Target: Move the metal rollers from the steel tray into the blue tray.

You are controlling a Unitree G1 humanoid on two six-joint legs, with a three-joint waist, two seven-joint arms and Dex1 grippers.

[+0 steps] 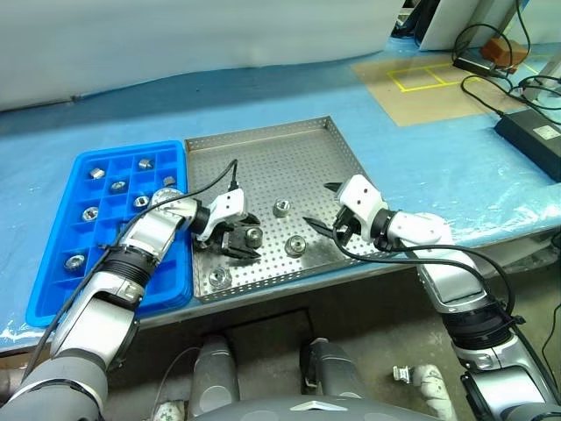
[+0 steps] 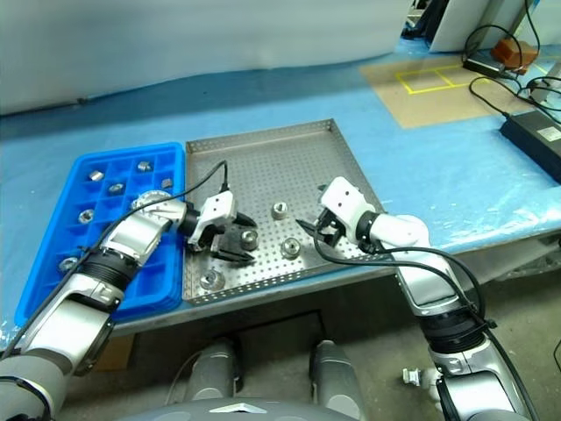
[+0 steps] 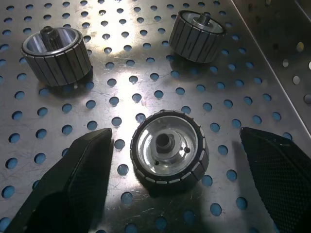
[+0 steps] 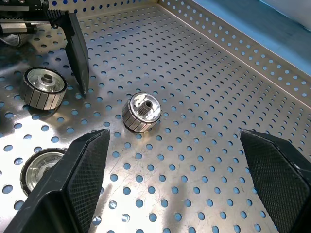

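My left hand (image 1: 239, 239) hangs spread wide and empty over the shiny perforated steel tray (image 1: 263, 149), one small ribbed silvery metal roller (image 3: 169, 153) lying between its black fingers (image 3: 73, 179), neither visibly touching it. The roller sits on its flat end, bore pointing up, so I judge a straight close should catch its ribbed sides. My right hand (image 1: 326, 221) is also wide open and holding nothing, farther from that roller, with another roller (image 4: 141, 112) ahead of it. The bright blue compartmented plastic tray (image 1: 166, 151) lies beside the steel tray, to my left. My left forearm hides some of its cells, so I can't count what's in them.
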